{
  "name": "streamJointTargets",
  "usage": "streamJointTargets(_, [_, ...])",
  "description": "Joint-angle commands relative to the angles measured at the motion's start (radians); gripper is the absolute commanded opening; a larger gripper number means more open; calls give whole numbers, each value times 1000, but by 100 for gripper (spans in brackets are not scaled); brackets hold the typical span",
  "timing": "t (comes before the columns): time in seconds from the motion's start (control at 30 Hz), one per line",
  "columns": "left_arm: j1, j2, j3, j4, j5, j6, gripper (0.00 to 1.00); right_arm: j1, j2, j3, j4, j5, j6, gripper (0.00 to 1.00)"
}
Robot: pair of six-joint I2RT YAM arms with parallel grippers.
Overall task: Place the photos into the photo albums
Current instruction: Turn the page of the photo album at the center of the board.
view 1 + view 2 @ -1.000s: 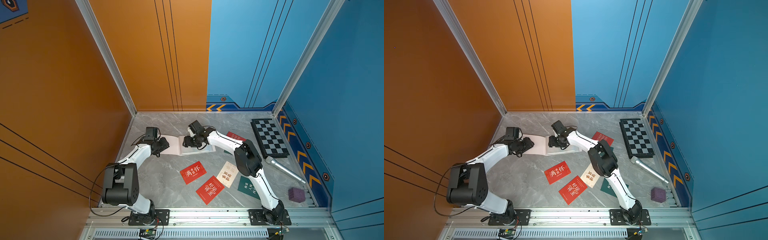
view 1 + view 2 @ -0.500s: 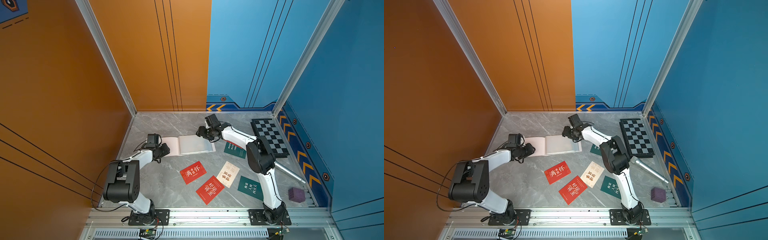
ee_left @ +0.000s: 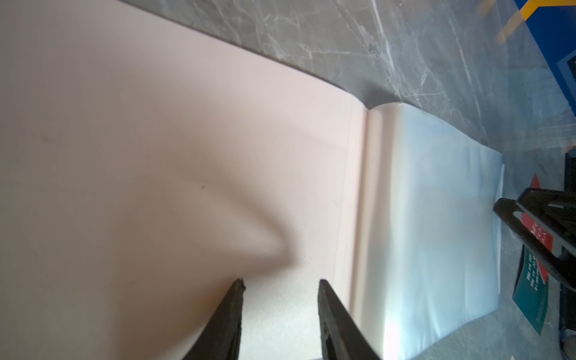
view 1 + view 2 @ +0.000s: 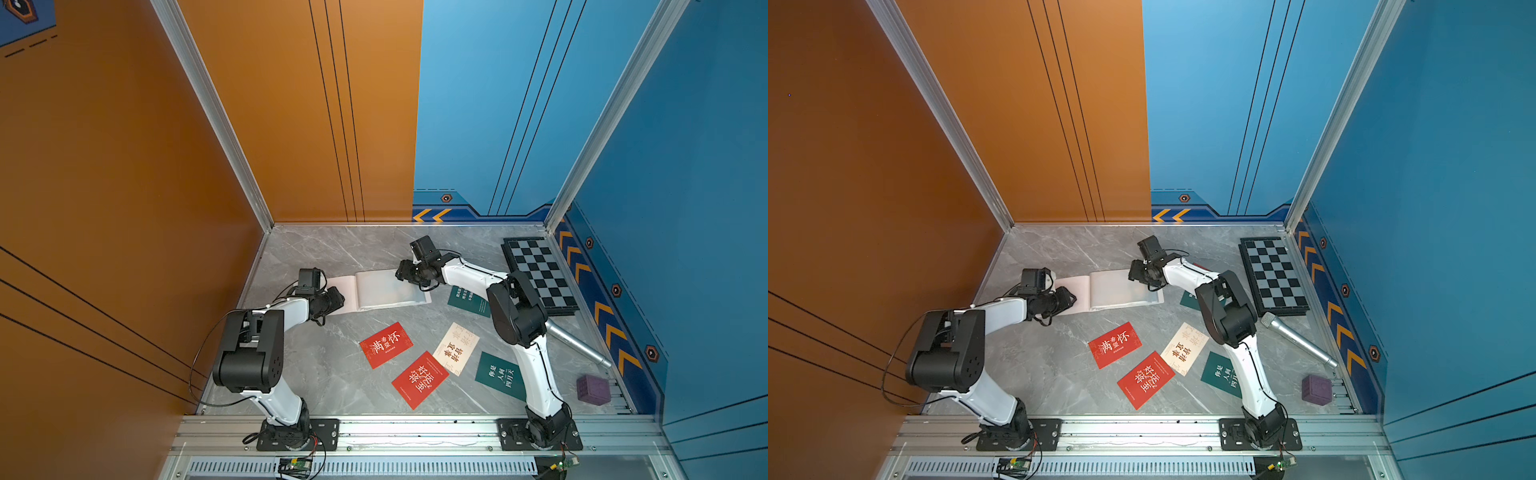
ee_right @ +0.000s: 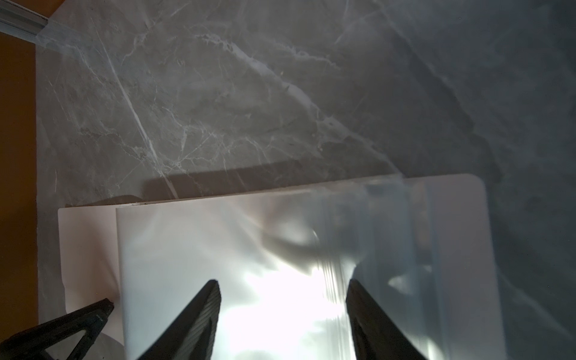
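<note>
Plainly, the photo album (image 4: 376,289) is seen opened flat on the grey marbled worktop (image 4: 332,249), nearer its back edge than its front and left of middle. In the left wrist view a soft shadow is shown on the matte pink cover (image 3: 156,140). It runs toward the fingertips (image 3: 235,293) of the left jaws, which are set partly apart on the cover with nothing clamped between them.

Glossy clear sleeve pages (image 5: 249,249) are shown by the right wrist view. The fingertips (image 5: 208,296) of the right jaws are spread wide over the pages' outer edge, and nothing is seen gripped.

A sliver of a red card (image 3: 536,232) past those jaws is given by the left wrist view. It is largely hidden behind the right arm (image 4: 515,307) in both top views.

Toward the front edge, flat rectangular photos are laid: a red photo (image 4: 385,345), a second red photo (image 4: 419,379), a cream photo (image 4: 456,348) and a dark green photo (image 4: 498,374). Another green photo (image 4: 467,300) lies between album and right arm.
</note>
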Motion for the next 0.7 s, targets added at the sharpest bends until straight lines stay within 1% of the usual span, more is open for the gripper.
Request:
streamJointTargets(0.0, [-11,37,-2,-40,53,-11,41,9,40,-10,16,-14,2,66])
streamJointTargets(0.13, [-10,28,-5,-38,53,-5,41,19,48,3,45,-43,24,66])
streamJointTargets(0.37, [-11,65,11,-39,86,-12,40,48,29,33,34,-31,12,67])
streamJointTargets(0.5, [-13,73,13,-39,92,-14,40,53,-2,18,25,8,-9,67])
streamJointTargets(0.67, [-16,71,13,-39,92,-15,40,50,1,29,16,-18,-16,67])
